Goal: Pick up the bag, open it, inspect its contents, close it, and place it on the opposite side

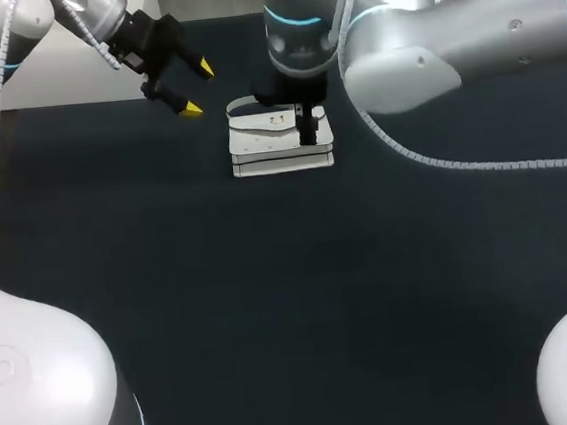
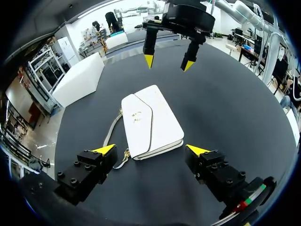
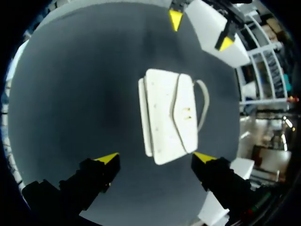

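Hovering directly above the white bag (image 1: 280, 137), the right gripper (image 3: 156, 157) had its two fingers spread wide and held nothing; the bag lay flat on the dark table (image 1: 273, 314), near the far middle, with its flap (image 2: 136, 127) shut and uppermost. The left gripper (image 2: 151, 149) hung raised just to the left of the bag, likewise spread wide and empty, its tips pointing toward the bag. The step in hand appeared to be the pick-up. To do it well, the right gripper would probably need to come straight down with one finger outside each long edge, centred along the body so that the bag did not tip, and to close only once both tips were below the upper face; a grip on the flap alone would likely lift the flap open rather than raise the bag. The thin strap (image 2: 112, 136) lay in a loose loop on the table, joined to the bag along its far long edge, where a descending finger could pinch or drag it. A small metal clasp (image 3: 186, 112) sat at the flap's point. With both arms close over one small object, their fingers stood near one another, and a collision between them seemed the chief risk
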Tool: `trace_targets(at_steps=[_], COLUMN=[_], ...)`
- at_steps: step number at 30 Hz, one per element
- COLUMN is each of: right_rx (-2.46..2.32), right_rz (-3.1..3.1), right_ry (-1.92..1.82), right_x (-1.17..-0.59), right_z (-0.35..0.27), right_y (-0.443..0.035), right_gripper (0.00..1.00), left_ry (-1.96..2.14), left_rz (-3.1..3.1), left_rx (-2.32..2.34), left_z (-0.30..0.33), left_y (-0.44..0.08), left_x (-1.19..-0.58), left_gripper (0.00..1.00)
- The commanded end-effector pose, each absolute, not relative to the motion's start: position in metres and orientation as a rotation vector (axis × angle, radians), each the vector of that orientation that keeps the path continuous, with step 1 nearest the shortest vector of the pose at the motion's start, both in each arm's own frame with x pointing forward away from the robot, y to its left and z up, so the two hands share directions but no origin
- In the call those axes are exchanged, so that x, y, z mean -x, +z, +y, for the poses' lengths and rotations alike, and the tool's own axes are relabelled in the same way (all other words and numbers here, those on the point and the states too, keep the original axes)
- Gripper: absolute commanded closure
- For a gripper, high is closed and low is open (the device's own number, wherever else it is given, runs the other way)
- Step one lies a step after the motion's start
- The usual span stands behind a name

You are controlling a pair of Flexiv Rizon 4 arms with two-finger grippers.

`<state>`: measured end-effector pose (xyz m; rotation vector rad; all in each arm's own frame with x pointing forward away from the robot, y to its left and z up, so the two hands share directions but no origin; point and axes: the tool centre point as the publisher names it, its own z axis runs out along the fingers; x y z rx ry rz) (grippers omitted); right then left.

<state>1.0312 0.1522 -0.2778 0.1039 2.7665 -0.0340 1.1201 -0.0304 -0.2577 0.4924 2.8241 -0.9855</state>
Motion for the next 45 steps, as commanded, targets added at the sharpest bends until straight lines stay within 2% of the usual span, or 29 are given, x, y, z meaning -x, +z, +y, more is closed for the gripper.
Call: trace_targets(at_steps=[1, 9, 26, 27, 30, 38, 40, 41, 45], right_rx=[-0.025, -0.012, -0.023, -0.021, -0.019, -0.008, -0.002, 0.004, 0.006], right_rz=[2.626, 2.605, 2.413, 2.403, 2.389, 2.369, 2.371, 2.371, 2.374], right_ry=[-0.066, -0.055, 0.092, 0.105, 0.113, 0.118, 0.114, 0.114, 0.112], right_x=[-1.027, -1.027, -1.033, -1.034, -1.039, -1.054, -1.057, -1.059, -1.064], right_z=[0.153, 0.155, 0.146, 0.146, 0.144, 0.146, 0.147, 0.147, 0.147], right_y=[-0.283, -0.284, -0.337, -0.339, -0.34, -0.345, -0.348, -0.35, -0.355], right_gripper=[0.0, 0.0, 0.0, 0.06, 0.12, 0.51, 0.5, 0.46, 0.52], left_ry=[-0.967, -0.878, -0.97, -0.988, -0.993, -1.012, -1.019, -1.018, -1.02], left_rz=[2.797, 2.757, 2.508, 2.503, 2.498, 2.506, 2.51, 2.513, 2.525], left_rx=[-0.469, -0.548, -0.672, -0.676, -0.683, -0.694, -0.693, -0.693, -0.69], left_z=[-0.034, -0.047, -0.072, -0.073, -0.078, -0.087, -0.087, -0.087, -0.086], left_y=[-0.257, -0.261, -0.281, -0.281, -0.283, -0.287, -0.287, -0.288, -0.29], left_x=[-1.109, -1.11, -1.114, -1.114, -1.115, -1.118, -1.118, -1.119, -1.12], left_gripper=[0.0, 0.0, 0.0, 0.0, 0.0, 0.0, 0.0, 0.0, 0.0])
